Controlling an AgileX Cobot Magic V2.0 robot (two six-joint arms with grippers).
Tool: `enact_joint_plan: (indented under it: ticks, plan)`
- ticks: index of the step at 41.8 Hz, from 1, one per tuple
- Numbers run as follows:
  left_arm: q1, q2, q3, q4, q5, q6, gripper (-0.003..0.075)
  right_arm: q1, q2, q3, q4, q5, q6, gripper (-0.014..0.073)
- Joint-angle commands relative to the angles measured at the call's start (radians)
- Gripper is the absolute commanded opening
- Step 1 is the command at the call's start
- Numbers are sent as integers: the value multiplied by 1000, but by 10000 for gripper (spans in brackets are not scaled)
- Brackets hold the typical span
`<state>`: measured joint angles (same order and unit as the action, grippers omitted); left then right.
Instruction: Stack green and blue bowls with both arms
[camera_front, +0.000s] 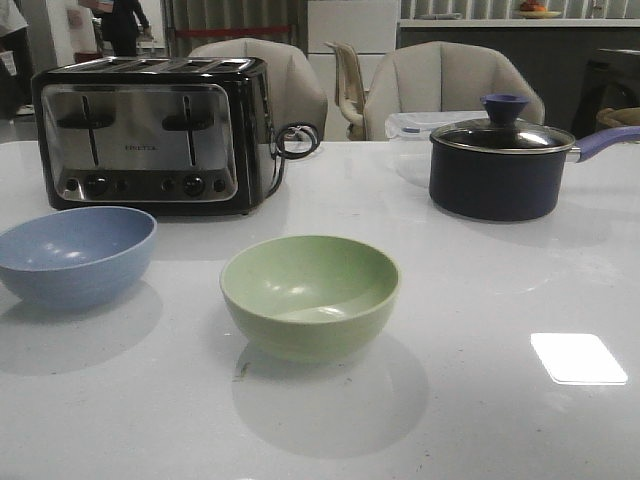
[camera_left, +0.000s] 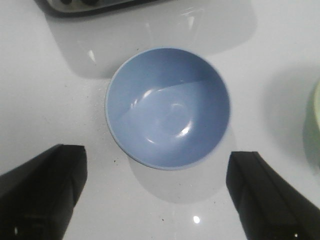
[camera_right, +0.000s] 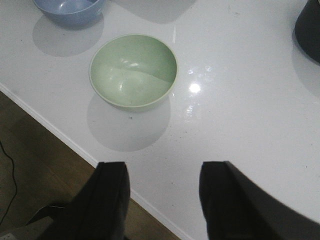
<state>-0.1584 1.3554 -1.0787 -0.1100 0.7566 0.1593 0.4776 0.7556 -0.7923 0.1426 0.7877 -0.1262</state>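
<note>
The pale green bowl (camera_front: 310, 293) stands upright and empty at the table's middle front; it also shows in the right wrist view (camera_right: 133, 70). The dusty blue bowl (camera_front: 75, 252) stands upright and empty at the front left, apart from the green one; it fills the left wrist view (camera_left: 167, 106). My left gripper (camera_left: 156, 192) is open and empty, held above the table just short of the blue bowl. My right gripper (camera_right: 162, 197) is open and empty, over the table's near edge, well short of the green bowl. Neither arm shows in the front view.
A chrome toaster (camera_front: 150, 130) stands at the back left, just behind the blue bowl. A dark lidded saucepan (camera_front: 500, 165) with a purple handle stands at the back right. The table's near edge (camera_right: 60, 135) and floor show in the right wrist view. Chairs stand behind the table.
</note>
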Motion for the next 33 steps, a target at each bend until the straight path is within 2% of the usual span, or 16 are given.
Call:
enact_joint_plan:
  ticks: [1,12,22,26,33]
  plan:
    - [45,89,-89,-37,-31,-9,616,-3,-5,-26,1,-72,-10,443]
    - [61,365,-228,-37,-33,-9,616,-3,-5,-26,1,-72,-10,443]
    - [61,477,-257,-29,-41,-7,606,-3,-5,-26,1,-72,-10,443]
    - [61,493,-257,-9,-47,-7,533,-3,-5,-26,1,-72,-10,443]
    - [61,501,-257,33,-22,-7,348,-3,-5,-26,1,-72,-10,443]
